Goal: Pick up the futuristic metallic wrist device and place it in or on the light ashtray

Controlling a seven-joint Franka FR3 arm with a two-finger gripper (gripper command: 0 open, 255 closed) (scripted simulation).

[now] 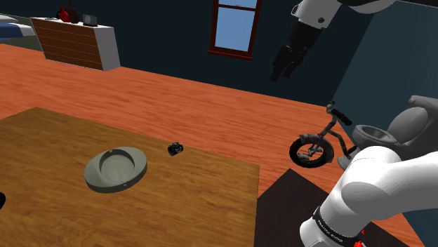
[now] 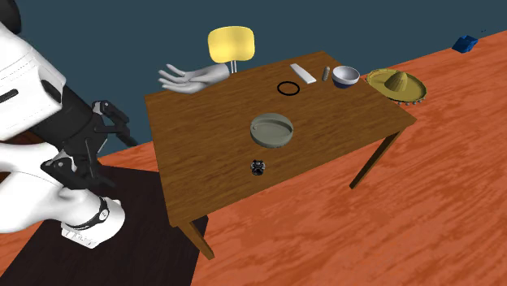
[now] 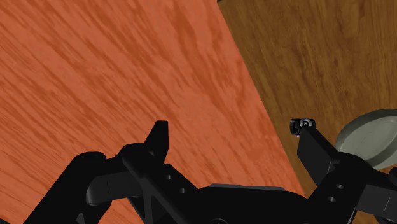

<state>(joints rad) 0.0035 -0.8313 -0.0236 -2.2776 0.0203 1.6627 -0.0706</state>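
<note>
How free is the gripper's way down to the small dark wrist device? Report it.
Probably yes. The device lies on the table, not touching the ashtray, with nothing over it. The open gripper hangs high, beyond the table's edge, and nothing stands between them.

Flat, even render light; floor [image 1: 210, 105] bright, walls [image 1: 161, 28] dim.

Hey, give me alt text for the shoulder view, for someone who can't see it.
A small black wrist device lies on a brown wooden table beside a round grey ashtray, not touching it. The black gripper hangs high above the orange wood floor beyond the table.
</note>
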